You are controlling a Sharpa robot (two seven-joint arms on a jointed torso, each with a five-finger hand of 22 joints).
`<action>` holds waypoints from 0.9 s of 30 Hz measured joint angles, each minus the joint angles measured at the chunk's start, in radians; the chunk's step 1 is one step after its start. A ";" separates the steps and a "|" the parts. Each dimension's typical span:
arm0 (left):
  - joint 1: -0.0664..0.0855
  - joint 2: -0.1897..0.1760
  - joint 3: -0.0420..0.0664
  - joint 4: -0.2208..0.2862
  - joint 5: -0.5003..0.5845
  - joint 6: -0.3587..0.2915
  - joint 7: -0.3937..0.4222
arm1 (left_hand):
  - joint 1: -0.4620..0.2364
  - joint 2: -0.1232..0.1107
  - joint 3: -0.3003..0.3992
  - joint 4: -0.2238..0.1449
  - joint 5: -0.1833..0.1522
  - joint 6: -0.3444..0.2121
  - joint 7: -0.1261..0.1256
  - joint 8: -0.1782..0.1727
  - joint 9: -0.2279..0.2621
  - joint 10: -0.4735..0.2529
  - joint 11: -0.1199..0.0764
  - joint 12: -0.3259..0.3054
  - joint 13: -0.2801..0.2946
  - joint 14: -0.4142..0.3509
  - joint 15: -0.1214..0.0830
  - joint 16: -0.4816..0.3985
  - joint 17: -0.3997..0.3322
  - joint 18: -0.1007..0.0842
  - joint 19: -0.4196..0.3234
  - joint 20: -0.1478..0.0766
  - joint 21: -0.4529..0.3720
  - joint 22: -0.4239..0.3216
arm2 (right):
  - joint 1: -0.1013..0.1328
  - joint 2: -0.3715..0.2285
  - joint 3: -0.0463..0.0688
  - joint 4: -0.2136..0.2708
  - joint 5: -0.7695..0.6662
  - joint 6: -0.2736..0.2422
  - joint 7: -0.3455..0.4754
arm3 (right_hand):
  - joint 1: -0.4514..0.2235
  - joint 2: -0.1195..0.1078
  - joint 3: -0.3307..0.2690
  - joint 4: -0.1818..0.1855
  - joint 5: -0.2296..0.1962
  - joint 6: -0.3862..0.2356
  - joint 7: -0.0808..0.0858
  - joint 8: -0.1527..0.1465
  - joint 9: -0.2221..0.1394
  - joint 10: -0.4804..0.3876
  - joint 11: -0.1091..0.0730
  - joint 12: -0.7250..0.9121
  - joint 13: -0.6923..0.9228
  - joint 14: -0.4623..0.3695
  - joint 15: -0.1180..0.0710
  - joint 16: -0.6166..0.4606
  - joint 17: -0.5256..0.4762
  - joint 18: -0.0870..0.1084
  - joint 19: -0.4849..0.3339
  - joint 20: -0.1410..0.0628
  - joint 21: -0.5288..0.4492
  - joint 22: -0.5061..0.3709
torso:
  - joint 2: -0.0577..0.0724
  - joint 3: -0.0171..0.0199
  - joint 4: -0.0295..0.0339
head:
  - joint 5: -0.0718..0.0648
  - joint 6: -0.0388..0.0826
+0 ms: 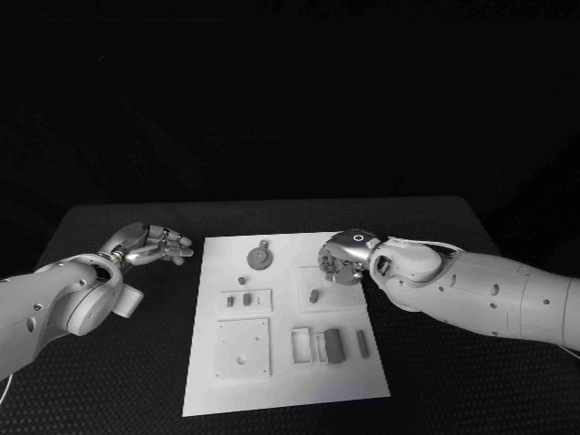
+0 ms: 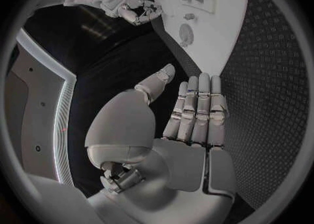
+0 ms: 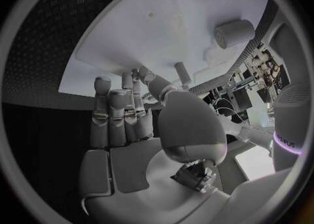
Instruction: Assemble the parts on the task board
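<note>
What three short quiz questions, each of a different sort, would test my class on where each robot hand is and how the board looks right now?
1. True or false: the left robot hand rests on the task board.
2. Which robot hand is over the board's far right edge? A) left B) right
3. Fill in: the round part lies near the board's ___ edge.

Key: 1 false, it is over the black table beside the board, holding nothing. 2 B. 3 far.
</note>
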State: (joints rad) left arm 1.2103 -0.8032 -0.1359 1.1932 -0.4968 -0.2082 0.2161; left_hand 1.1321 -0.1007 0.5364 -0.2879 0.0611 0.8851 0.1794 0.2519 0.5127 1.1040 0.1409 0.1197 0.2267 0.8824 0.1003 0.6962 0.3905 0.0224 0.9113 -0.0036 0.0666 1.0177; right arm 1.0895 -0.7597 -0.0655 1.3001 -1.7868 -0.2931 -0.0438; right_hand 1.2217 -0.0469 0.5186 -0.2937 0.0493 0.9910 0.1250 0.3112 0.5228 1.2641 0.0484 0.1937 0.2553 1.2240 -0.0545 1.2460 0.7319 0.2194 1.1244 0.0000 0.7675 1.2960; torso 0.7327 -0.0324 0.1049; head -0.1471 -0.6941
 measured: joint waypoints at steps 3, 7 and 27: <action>0.000 0.000 0.000 0.000 0.000 0.001 -0.001 | 0.000 0.000 0.000 0.000 0.000 0.000 0.000 0.000 -0.001 0.000 0.000 0.000 -0.001 0.000 0.000 0.000 0.000 0.000 0.000 0.000 0.000 0.000 | -0.001 0.001 0.000 0.001 -0.007 -0.001 -0.004 | 0.005 0.005 0.000 0.000 -0.003 0.004 -0.002 0.000 0.000 0.007 -0.004 0.004 0.001 0.001 -0.001 0.000 0.002 0.000 0.003 0.000 0.003 0.002 | 0.000 0.0001 0.0001 | 0.000 -0.001; 0.000 0.000 0.000 0.000 0.000 0.002 -0.002 | 0.000 0.000 0.000 0.000 0.000 0.000 0.000 0.000 -0.001 0.000 0.000 0.000 -0.001 0.000 0.000 -0.004 0.001 0.000 0.000 0.000 0.000 -0.001 | -0.002 0.000 0.000 0.003 -0.018 -0.001 -0.011 | 0.014 0.002 0.000 0.000 -0.004 0.014 -0.003 0.006 0.000 0.016 -0.006 0.004 0.010 0.004 -0.011 0.000 0.004 0.000 0.007 -0.004 0.003 0.005 | 0.000 0.0001 0.0002 | -0.001 -0.002; 0.000 0.000 0.000 -0.001 0.001 0.003 -0.002 | 0.000 0.000 0.000 0.000 0.000 0.000 0.000 0.000 -0.002 -0.004 0.004 0.000 -0.003 0.002 -0.002 -0.004 0.004 0.000 0.000 0.000 0.000 -0.004 | -0.009 -0.006 -0.002 0.016 -0.047 -0.027 -0.028 | 0.016 0.002 -0.001 0.001 -0.003 0.035 -0.011 0.011 0.008 0.045 -0.016 0.004 0.015 0.016 -0.019 0.008 0.016 -0.004 0.024 -0.013 0.013 0.012 | 0.000 0.0005 -0.0001 | 0.000 -0.002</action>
State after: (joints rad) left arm 1.2103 -0.8031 -0.1360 1.1923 -0.4960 -0.2049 0.2140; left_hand 1.1321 -0.1007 0.5365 -0.2879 0.0611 0.8853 0.1796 0.2518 0.5112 1.1003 0.1445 0.1197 0.2241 0.8840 0.0987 0.6924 0.3944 0.0222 0.9113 -0.0036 0.0666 1.0139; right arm 1.0805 -0.7659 -0.0676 1.3161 -1.8341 -0.3202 -0.0720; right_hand 1.2379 -0.0449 0.5171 -0.2924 0.0464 1.0262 0.1144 0.3222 0.5312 1.3089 0.0319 0.1975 0.2703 1.2398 -0.0736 1.2545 0.7481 0.2155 1.1482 -0.0125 0.7802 1.3079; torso 0.7326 -0.0319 0.1048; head -0.1472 -0.6964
